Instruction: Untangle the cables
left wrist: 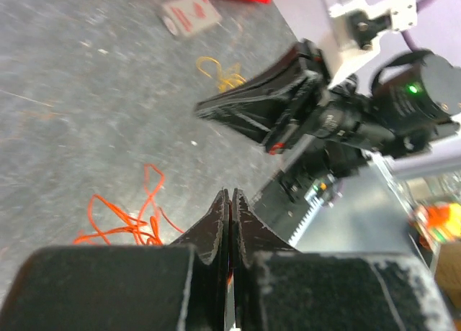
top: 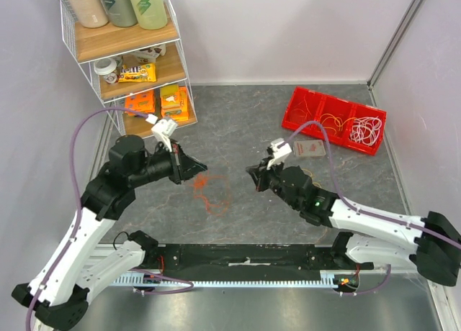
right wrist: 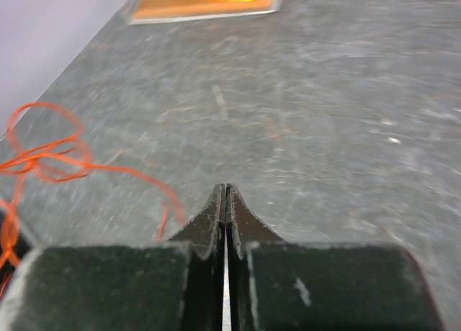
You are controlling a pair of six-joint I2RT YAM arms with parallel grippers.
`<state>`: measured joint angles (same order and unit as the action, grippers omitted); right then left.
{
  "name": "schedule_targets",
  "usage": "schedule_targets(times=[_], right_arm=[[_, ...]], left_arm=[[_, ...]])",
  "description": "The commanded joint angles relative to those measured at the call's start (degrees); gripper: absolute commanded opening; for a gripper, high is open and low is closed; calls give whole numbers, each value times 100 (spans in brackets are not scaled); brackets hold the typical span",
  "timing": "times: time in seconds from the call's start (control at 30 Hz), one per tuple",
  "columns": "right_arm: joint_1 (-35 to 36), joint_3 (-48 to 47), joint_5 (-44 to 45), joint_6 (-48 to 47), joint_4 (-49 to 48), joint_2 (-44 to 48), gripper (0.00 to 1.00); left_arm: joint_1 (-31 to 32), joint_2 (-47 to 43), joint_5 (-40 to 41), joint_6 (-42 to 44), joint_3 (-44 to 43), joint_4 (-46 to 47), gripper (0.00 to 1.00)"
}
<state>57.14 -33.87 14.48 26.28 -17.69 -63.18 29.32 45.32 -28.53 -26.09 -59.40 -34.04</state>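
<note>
I see the orange cable (top: 211, 191) in loose loops at the left gripper, well to the left of the red tray (top: 291, 106) and nearer to me than it. More cables sit inside the tray: a white bundle (top: 366, 129) in its right compartment and thin orange and yellow strands (top: 331, 120) in the middle one. A small yellow cable (left wrist: 220, 70) lies on the table just in front of the tray, beside a card (top: 310, 149).

The tray sits close to the right wall and the back edge of the table. To its left there is a broad stretch of bare grey surface. At the far left stands a wire shelf (top: 126, 42) with bottles and packets.

The left gripper (top: 200, 165) hangs left of the tray, at the upper left end of the orange cable. Its jaws are pressed together, and the left wrist view shows the orange loops running up beside its fingers (left wrist: 209, 227). I cannot tell whether a strand is pinched between them.

The right gripper (top: 252, 174) is between the orange cable and the tray, facing the left one. Its jaws are also fully together. An orange strand ends just beside its left finger, but I see none between the tips.
</note>
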Motion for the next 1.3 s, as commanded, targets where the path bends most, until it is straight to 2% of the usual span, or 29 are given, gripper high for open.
schedule_targets(times=[0.0, 0.03, 0.1, 0.17, 0.23, 0.27, 0.37, 0.43, 0.53, 0.7, 0.77, 0.8, 0.83, 0.87, 0.9, 0.93, 1.03, 1.1, 1.13, 1.23, 1.27], right_arm=[[-72, 196, 1892, 703, 512, 717, 0], [-81, 283, 1700, 546, 408, 884, 0], [-89, 459, 484, -76, -92, 1079, 2], [-81, 338, -835, -691, -287, 1019, 29], [-89, -57, -1429, -1080, 27, 712, 58], [-89, -224, -1691, -1247, 125, 475, 64], [-89, -489, -2158, -1354, -49, 18, 77], [-81, -507, -2763, -1214, -862, -351, 80], [-81, -699, -3240, -1046, -1455, -1028, 81], [-72, -902, -3311, -731, -2298, -1715, 79], [-63, -946, -3451, -590, -2580, -1820, 75], [-54, -955, -3417, -502, -2677, -1873, 70], [-54, -964, -3278, -406, -2695, -1908, 58], [-54, -955, -3041, -361, -2643, -1883, 39], [-54, -955, -2787, -317, -2443, -1813, 9], [-46, -929, -2445, -273, -2197, -1716, 0], [-54, -675, -1837, -89, -1731, -1173, 0], [-54, -595, -1162, 52, -846, -751, 0], [-54, -534, -880, 122, -467, -505, 0], [-63, -454, -306, 394, 719, 6, 0], [-72, -506, -271, 447, 941, 59, 0]], left_arm=[[-23, -637, 1323, 358, -441, -226, 2], [-14, -752, 1350, 393, -433, -165, 2], [-23, -910, 1132, 420, -397, -6, 2], [-23, -867, 833, 420, -458, -15, 2], [-23, -771, 631, 359, -529, -76, 2], [-14, -762, 621, 333, -538, -76, 2], [-23, -788, 604, 236, -520, -24, 2], [-23, -806, 534, 157, -512, 20, 2], [-14, -753, 367, 69, -538, 73, 2], [-23, -691, 217, 60, -512, 82, 2], [-23, -656, 173, 77, -477, 82, 2], [-23, -621, 129, 69, -442, 99, 2], [-6, -595, 94, 69, -398, 143, 2], [-23, -577, 68, 60, -354, 187, 2], [-14, -551, 67, 51, -319, 205, 2], [-23, -524, 85, 34, -275, 222, 2], [-14, -402, 321, 33, -178, 118, 2], [-23, -279, 742, 51, -134, -101, 10], [-23, -235, 1049, 51, -90, -251, 21], [-14, -33, 1648, 16, 164, -507, 66], [-14, 11, 1649, -10, 322, -446, 73]])
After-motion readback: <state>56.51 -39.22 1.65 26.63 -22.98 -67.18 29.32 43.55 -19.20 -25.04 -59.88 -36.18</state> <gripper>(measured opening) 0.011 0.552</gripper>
